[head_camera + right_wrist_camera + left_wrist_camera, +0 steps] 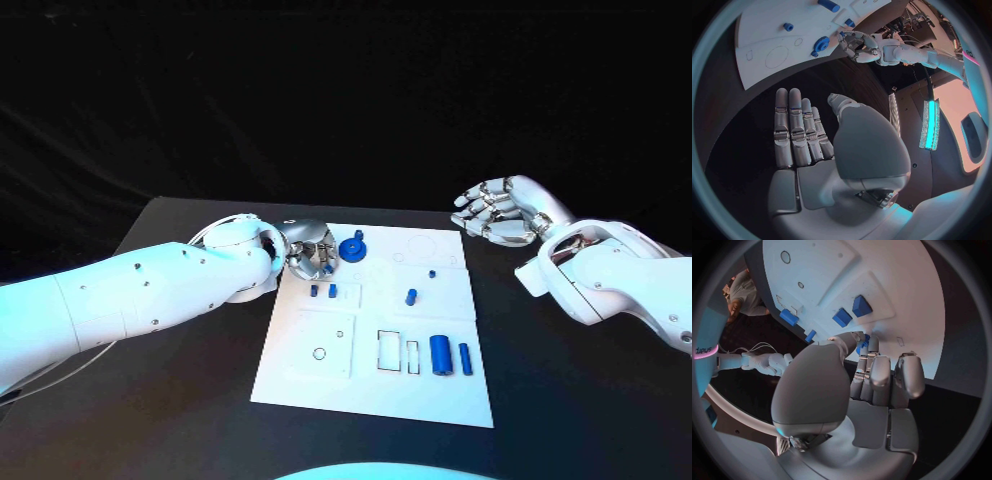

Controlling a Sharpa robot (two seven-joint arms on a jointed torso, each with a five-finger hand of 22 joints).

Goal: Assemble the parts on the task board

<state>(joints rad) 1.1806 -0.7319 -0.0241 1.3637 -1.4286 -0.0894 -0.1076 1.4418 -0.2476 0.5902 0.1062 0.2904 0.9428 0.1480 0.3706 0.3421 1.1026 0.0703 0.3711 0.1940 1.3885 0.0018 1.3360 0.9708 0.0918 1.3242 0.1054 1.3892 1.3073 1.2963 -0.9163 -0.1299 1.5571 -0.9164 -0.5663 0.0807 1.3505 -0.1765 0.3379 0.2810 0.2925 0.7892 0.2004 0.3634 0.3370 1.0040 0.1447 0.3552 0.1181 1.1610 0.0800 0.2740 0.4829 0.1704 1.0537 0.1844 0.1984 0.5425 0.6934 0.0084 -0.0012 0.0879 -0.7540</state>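
Plainly the work now sits at the far-left corner of the task board (372, 400), where the left hand (306, 256) has its fingers (870, 377) curled in around a small blue piece (355, 248); the thumb tip seems to touch blue in the left wrist view, yet I cannot tell for sure whether the piece is pinched or only touched. To do this step well, I judge the hand should keep the piece level over its seat on the board, press straight down, and let go only once it stands flush. Just nearer than that hand lie two small blue pegs (323, 291), so the wrist should lift clear before sliding back or it may knock them. Toward the board's middle stands another short peg (411, 296), and near the board's near edge two larger blue blocks (449, 356) lie beside outlined slots. Right of the board, the right hand (500, 210) hovers above bare table (577, 390), its fingers loosely curled, apart and holding nothing. Open table lies on both sides of the board, leaving room to withdraw.
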